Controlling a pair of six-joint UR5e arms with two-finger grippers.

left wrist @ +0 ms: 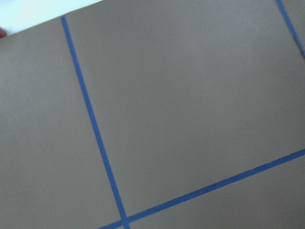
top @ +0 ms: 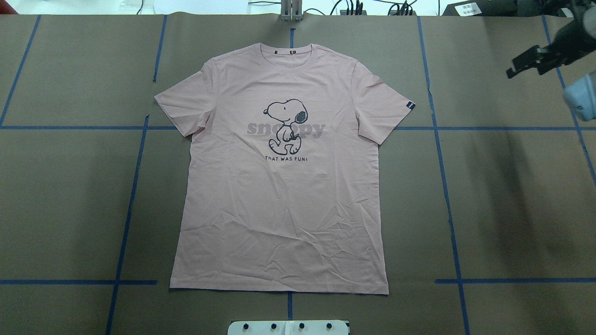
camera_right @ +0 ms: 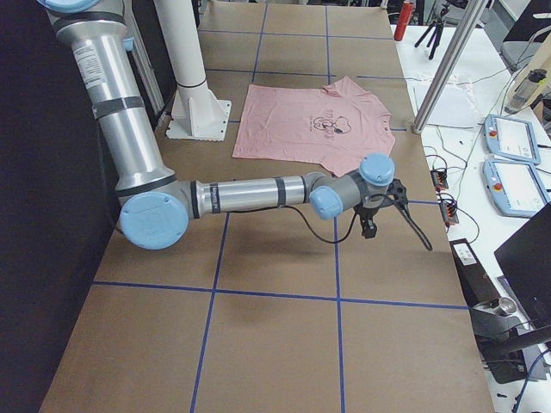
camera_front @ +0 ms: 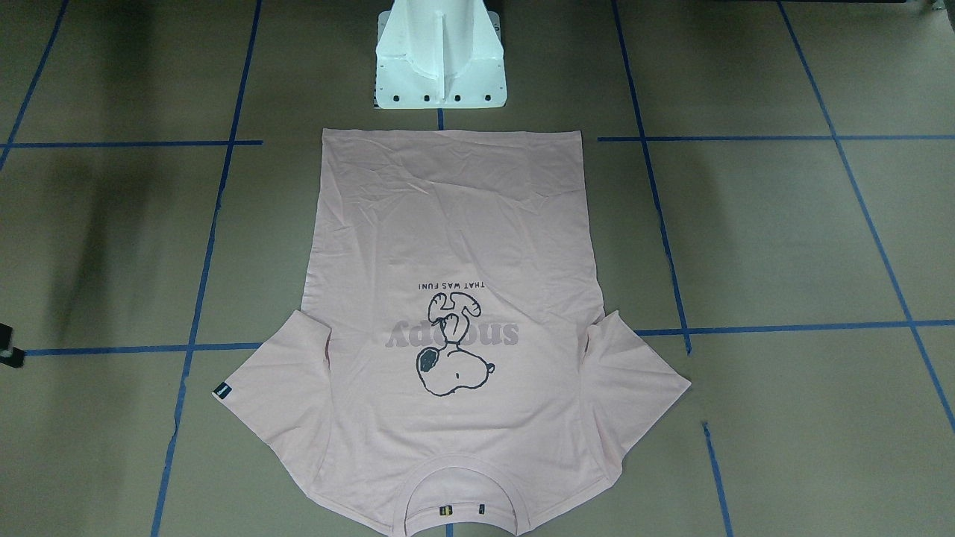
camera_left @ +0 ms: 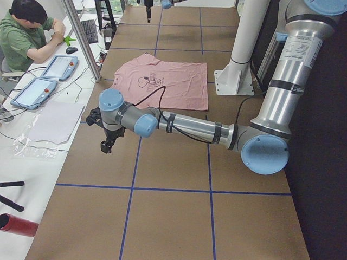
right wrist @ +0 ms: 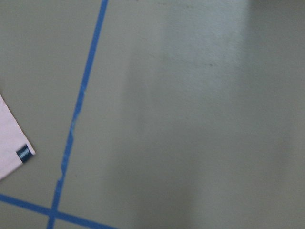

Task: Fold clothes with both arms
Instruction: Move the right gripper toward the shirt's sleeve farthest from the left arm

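Note:
The pale pink T-shirt lies flat and front up in the middle of the table. Its Snoopy drawing faces up, its collar is on the far side and both sleeves are spread. It also shows in the front-facing view. My right gripper hovers open and empty over bare table, well to the right of the shirt's right sleeve. The right wrist view catches that sleeve's corner with its dark label. My left gripper hangs over bare table far to the left of the shirt, and I cannot tell whether it is open or shut.
The white pedestal base stands just in front of the shirt's hem. Blue tape lines grid the brown table. An operator sits at a side desk with tablets beyond a metal post. A red bottle stands there.

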